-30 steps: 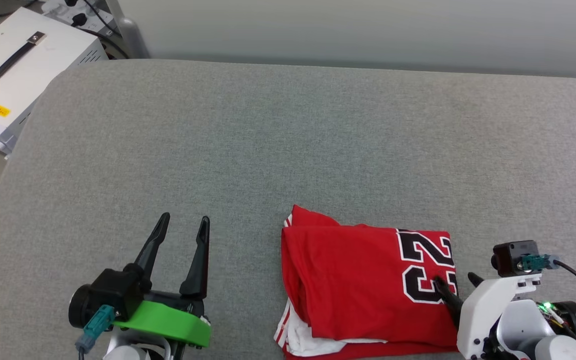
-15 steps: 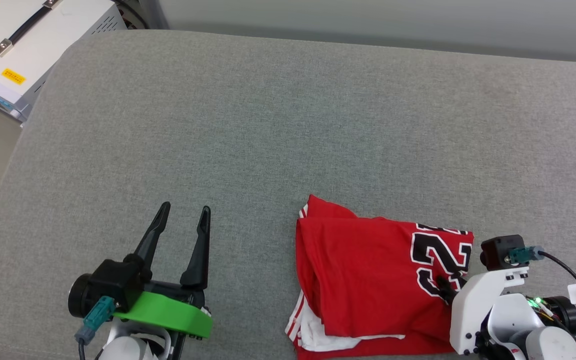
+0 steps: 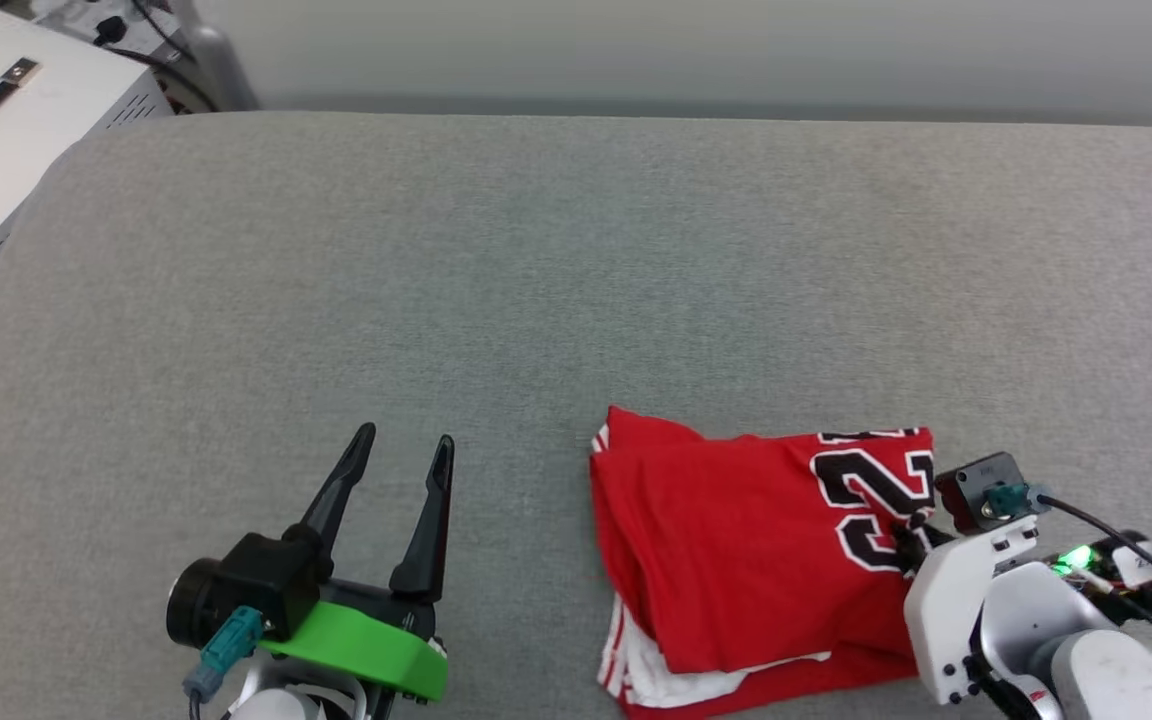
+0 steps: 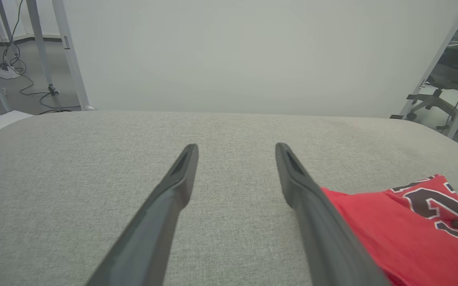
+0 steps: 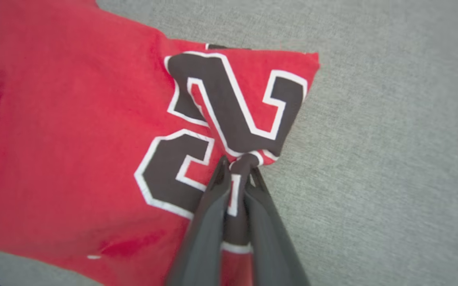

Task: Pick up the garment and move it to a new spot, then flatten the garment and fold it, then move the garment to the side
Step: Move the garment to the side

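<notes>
Garment (image 3: 736,545), one, folded, pinched in right gripper (image 5: 239,166), both fingers closed; left gripper (image 3: 404,438) wide apart, empty.

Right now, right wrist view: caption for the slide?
Right gripper shut on the black-numbered edge of the folded red garment, cloth bunched at the grip, grey padded surface alongside.

- garment (image 3: 736,560): soft, matt red cloth; its numerals are a flat, smooth print.
- cushion (image 3: 536,280): grey woven fabric, matt and slightly rough.
- left gripper (image 3: 406,436): fingers (image 4: 163,214) of dark matt plastic, on a smooth green plastic mount (image 3: 366,650).
- right arm shell (image 3: 946,610): glossy white plastic.
- white box (image 3: 46,140): smooth, looks like painted metal, with a shiny metal bracket (image 3: 19,70).
</notes>
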Motion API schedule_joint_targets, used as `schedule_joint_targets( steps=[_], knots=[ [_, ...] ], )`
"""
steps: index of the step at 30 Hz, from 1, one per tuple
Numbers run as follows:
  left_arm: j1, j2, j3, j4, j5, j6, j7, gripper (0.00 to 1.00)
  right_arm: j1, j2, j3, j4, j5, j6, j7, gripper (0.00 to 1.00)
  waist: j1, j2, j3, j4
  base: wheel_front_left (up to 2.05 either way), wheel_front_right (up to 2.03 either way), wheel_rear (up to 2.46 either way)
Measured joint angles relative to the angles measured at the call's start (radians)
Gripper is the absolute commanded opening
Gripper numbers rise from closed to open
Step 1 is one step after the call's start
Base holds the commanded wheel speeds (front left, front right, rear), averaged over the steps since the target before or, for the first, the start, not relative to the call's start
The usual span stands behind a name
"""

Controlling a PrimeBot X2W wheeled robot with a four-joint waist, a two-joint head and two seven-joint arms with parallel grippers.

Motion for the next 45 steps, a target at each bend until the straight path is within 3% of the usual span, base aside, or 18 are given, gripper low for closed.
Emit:
schedule_joint_targets(
  steps=[7, 11, 15, 16, 28, 38, 44, 45],
  knots=[
    [0.016, 0.001, -0.015, -0.026, 0.007, 0.0, 0.0, 1.0, -0.083, -0.257, 0.112, -0.074, 0.001, 0.0, 0.045, 0.0, 0.0, 0.0, -0.007, -0.117, 0.0, 0.0, 0.0],
    [0.014, -0.001, -0.031, -0.069, 0.018, 0.0, 0.0, 1.0, -0.145, -0.404, 0.122, -0.08, 0.015, 0.0, 0.048, 0.0, 0.0, 0.0, 0.003, -0.19, 0.0, 0.0, 0.0],
    [0.002, 0.012, -0.07, -0.116, 0.042, 0.0, 0.0, 1.0, -0.206, -0.486, 0.101, -0.036, 0.038, 0.0, 0.001, 0.0, 0.0, 0.0, 0.032, -0.258, 0.0, 0.0, 0.0],
    [-0.023, 0.039, -0.088, -0.139, 0.043, 0.0, 0.0, 1.0, -0.264, -0.539, 0.092, 0.036, 0.033, 0.0, -0.076, 0.0, 0.0, 0.0, 0.072, -0.296, 0.0, 0.0, 0.0],
    [-0.13, 0.184, -0.11, -0.267, 0.06, 0.0, 0.002, 1.0, -0.473, -0.527, -0.031, 0.403, -0.058, 0.001, -0.309, 0.0, 0.0001, 0.0, 0.293, -0.367, 0.0, 0.0, 0.0],
    [-0.154, 0.246, -0.069, -0.354, 0.061, 0.0, 0.041, 1.0, -0.572, -0.474, -0.25, 0.633, -0.174, 0.001, -0.411, 0.0, 0.0002, 0.0, 0.448, -0.359, 0.0, 0.0, 0.0],
    [-0.154, 0.247, -0.071, -0.358, 0.06, 0.002, 0.041, 1.0, -0.615, -0.448, -0.293, 0.733, -0.217, 0.001, -0.457, 0.0, 0.0002, 0.0, 0.481, -0.329, 0.0, 0.0, 0.0],
    [-0.154, 0.247, -0.073, -0.354, 0.06, 0.002, 0.041, 1.0, -0.621, -0.444, -0.299, 0.748, -0.228, 0.001, -0.463, 0.13, 0.0002, 0.0, 0.481, -0.324, 0.0, 0.0, 0.0]
  ],
)
